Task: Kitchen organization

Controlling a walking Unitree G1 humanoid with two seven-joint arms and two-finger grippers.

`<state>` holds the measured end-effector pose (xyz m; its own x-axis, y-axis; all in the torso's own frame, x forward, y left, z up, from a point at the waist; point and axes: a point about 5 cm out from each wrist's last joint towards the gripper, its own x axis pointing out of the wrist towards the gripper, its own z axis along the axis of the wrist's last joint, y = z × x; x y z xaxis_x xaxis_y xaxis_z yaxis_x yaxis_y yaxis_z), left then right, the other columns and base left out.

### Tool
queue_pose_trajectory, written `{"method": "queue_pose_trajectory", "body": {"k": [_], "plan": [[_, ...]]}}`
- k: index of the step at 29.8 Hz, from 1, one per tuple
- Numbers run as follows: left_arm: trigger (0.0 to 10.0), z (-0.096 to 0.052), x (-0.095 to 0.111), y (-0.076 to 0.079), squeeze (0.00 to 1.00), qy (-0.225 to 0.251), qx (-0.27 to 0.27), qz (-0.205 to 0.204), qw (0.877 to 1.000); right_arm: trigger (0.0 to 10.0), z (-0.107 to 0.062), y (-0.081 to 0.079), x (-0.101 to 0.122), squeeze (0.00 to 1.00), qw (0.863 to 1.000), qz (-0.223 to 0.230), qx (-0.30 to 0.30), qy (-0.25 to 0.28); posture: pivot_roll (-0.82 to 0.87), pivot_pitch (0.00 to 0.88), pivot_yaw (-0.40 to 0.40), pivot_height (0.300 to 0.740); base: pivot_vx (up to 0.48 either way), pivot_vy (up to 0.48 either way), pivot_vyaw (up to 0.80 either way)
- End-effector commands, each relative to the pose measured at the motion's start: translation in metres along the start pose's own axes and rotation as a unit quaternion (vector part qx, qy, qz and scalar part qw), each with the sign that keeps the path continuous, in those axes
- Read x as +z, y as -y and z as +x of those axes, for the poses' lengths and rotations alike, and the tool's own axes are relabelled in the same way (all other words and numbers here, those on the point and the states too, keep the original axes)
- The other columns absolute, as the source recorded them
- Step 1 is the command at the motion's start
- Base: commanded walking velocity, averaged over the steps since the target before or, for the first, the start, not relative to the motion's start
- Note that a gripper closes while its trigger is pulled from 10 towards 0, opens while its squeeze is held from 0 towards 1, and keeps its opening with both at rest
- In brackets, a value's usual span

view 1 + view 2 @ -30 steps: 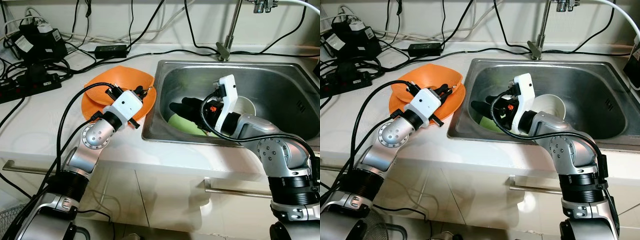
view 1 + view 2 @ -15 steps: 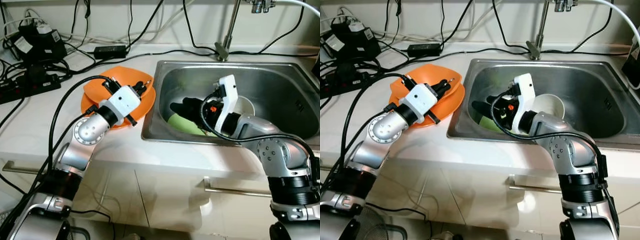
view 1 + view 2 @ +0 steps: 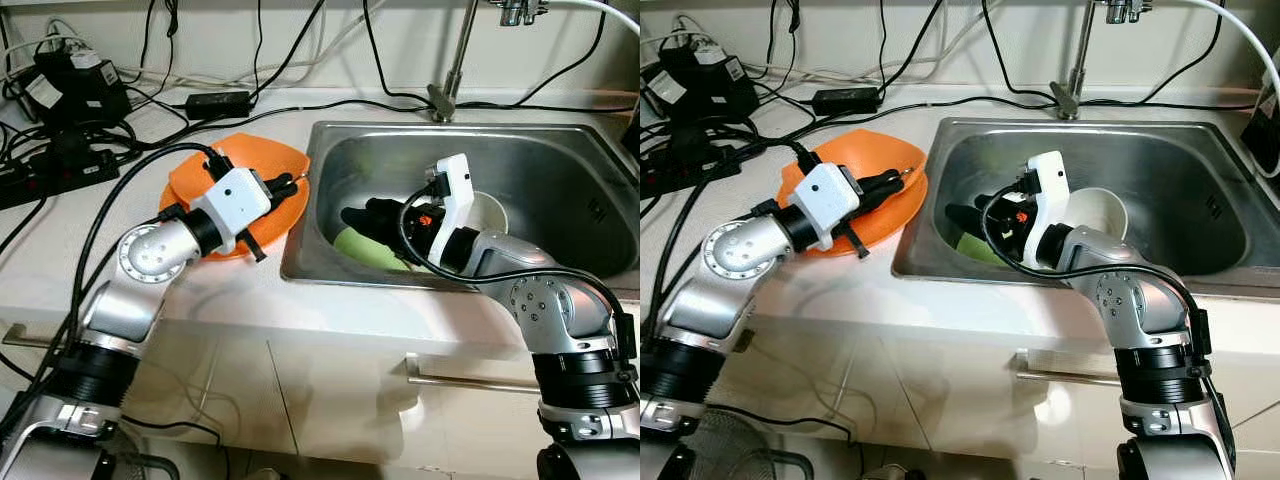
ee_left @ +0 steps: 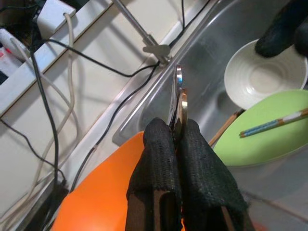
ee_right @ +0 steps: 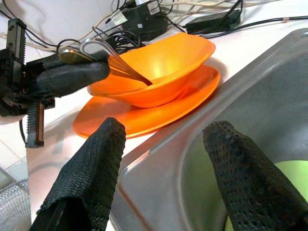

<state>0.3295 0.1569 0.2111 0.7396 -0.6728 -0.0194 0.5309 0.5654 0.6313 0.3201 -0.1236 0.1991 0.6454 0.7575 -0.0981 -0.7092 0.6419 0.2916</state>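
2 pieces of metal cutlery, a silver fork and a brassy piece, sit pinched between the pressed-together black fingers of the left gripper, which hangs over the orange plastic bowl stacked on the flat orange plate on the white countertop; the handles run down into the bowl, so the step in hand looks like setting the cutlery into it. To do that well, I would lower the tips until they rest on the bowl's floor before easing the fingers apart, since a release from height could tip the shallow bowl or let the cutlery skate off the plate.

The right gripper waits inside the stainless steel sink with its fingers spread wide and nothing between them; below it lie the round pale green plate with one chopstick across it and another stick partly under its edge, and beside that the white ribbed bowl.

Room is tight on 1 side: the orange stack sits just beside the sink's raised rim, and the right gripper's fingers point towards that same rim from within. Black cables and a power strip crowd the counter behind the stack; the counter strip in front of it, towards the robot, is the freer way to withdraw.
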Motion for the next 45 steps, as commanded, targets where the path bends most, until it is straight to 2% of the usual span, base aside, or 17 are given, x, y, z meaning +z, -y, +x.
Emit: {"method": "queue_pose_trajectory", "body": {"k": [1, 2, 9, 10, 12, 13, 18, 19, 20, 21, 22, 27, 28, 31, 41, 43, 45], "plan": [[6.4, -0.004, -0.015, 0.000, 0.00, -0.040, -0.007, -0.015, 0.999, 10.0, 0.001, -0.001, 0.005, 0.00, 1.000, -0.010, -0.002, 0.005, -0.05, 0.029, 0.077, 0.740, 0.000, 0.000, 0.00], [10.0, -0.005, -0.016, -0.001, 1.00, -0.040, 0.002, -0.020, 0.999, 10.0, 0.001, 0.000, 0.004, 0.00, 1.000, -0.011, -0.003, 0.005, -0.05, 0.029, 0.077, 0.740, 0.000, 0.000, 0.00], [10.0, -0.009, -0.027, -0.001, 1.00, -0.058, 0.014, -0.011, 0.998, 10.0, 0.001, 0.001, 0.004, 0.00, 1.000, -0.013, -0.006, 0.003, -0.05, 0.029, 0.073, 0.740, 0.000, 0.000, 0.00], [10.0, -0.010, -0.029, 0.000, 0.51, -0.063, 0.016, -0.015, 0.998, 10.0, 0.001, 0.001, 0.004, 0.00, 1.000, -0.014, -0.007, 0.003, -0.05, 0.030, 0.072, 0.740, 0.000, 0.000, 0.00], [10.0, -0.010, -0.031, 0.000, 0.51, -0.066, 0.017, -0.019, 0.998, 10.0, 0.001, 0.002, 0.004, 0.00, 1.000, -0.014, -0.007, 0.003, -0.05, 0.030, 0.071, 0.740, 0.000, 0.000, 0.00], [10.0, -0.012, -0.035, 0.001, 0.00, -0.073, 0.016, -0.018, 0.997, 10.0, 0.001, 0.002, 0.004, 0.00, 1.000, -0.015, -0.009, 0.002, -0.05, 0.031, 0.070, 0.740, 0.000, 0.000, 0.00], [10.0, -0.013, -0.038, 0.003, 0.00, -0.077, 0.016, -0.015, 0.997, 10.0, 0.000, 0.003, 0.004, 0.00, 1.000, -0.016, -0.011, 0.001, -0.05, 0.032, 0.068, 0.740, 0.000, 0.000, 0.00], [4.1, -0.013, -0.038, 0.001, 0.00, -0.075, 0.021, -0.014, 0.997, 10.0, 0.001, 0.004, 0.004, 0.00, 1.000, -0.016, -0.011, 0.000, -0.05, 0.032, 0.068, 0.740, 0.000, 0.000, 0.00], [2.3, -0.013, -0.037, 0.001, 0.00, -0.073, 0.023, -0.014, 0.997, 10.0, 0.001, 0.004, 0.004, 0.00, 1.000, -0.016, -0.012, 0.000, -0.05, 0.031, 0.067, 0.740, 0.000, 0.000, 0.00], [2.3, -0.013, -0.037, 0.001, 0.00, -0.073, 0.023, -0.014, 0.997, 10.0, 0.001, 0.004, 0.004, 0.00, 1.000, -0.016, -0.012, 0.000, -0.05, 0.031, 0.067, 0.740, 0.000, 0.000, 0.00], [0.0, -0.014, -0.035, -0.002, 0.00, -0.067, 0.027, -0.015, 0.997, 10.0, 0.001, 0.004, 0.004, 0.00, 1.000, -0.017, -0.012, 0.000, -0.05, 0.031, 0.067, 0.740, 0.000, 0.000, 0.00], [0.0, -0.017, -0.028, -0.010, 0.00, -0.054, 0.046, -0.001, 0.998, 10.0, 0.001, 0.004, 0.005, 0.00, 1.000, -0.018, -0.012, 0.000, -0.05, 0.033, 0.068, 0.740, 0.000, 0.000, 0.00], [0.0, -0.021, -0.021, -0.019, 0.00, -0.045, 0.059, 0.007, 0.997, 10.0, 0.000, 0.004, 0.005, 0.00, 1.000, -0.018, -0.014, 0.001, -0.05, 0.033, 0.066, 0.740, 0.000, 0.000, 0.00], [0.0, -0.025, -0.015, -0.027, 0.00, -0.040, 0.069, 0.018, 0.997, 10.0, 0.001, 0.004, 0.005, 0.00, 1.000, -0.018, -0.015, 0.001, -0.05, 0.034, 0.064, 0.740, 0.000, 0.000, 0.00], [0.0, -0.037, 0.005, -0.047, 0.00, -0.032, 0.076, 0.038, 0.996, 10.0, 0.004, 0.005, 0.006, 0.00, 1.000, -0.018, -0.014, 0.002, -0.04, 0.033, 0.061, 0.740, 0.000, 0.000, 0.00], [0.0, -0.039, 0.011, -0.053, 0.00, -0.026, 0.082, 0.033, 0.996, 10.0, 0.004, 0.005, 0.006, 0.00, 1.000, -0.017, -0.014, 0.002, -0.04, 0.032, 0.062, 0.740, 0.000, 0.000, 0.00], [0.0, -0.045, 0.023, -0.068, 0.00, -0.015, 0.098, 0.030, 0.995, 10.0, 0.003, 0.006, 0.005, 0.00, 1.000, -0.016, -0.017, 0.002, -0.04, 0.031, 0.062, 0.740, 0.000, 0.000, 0.00]]}}
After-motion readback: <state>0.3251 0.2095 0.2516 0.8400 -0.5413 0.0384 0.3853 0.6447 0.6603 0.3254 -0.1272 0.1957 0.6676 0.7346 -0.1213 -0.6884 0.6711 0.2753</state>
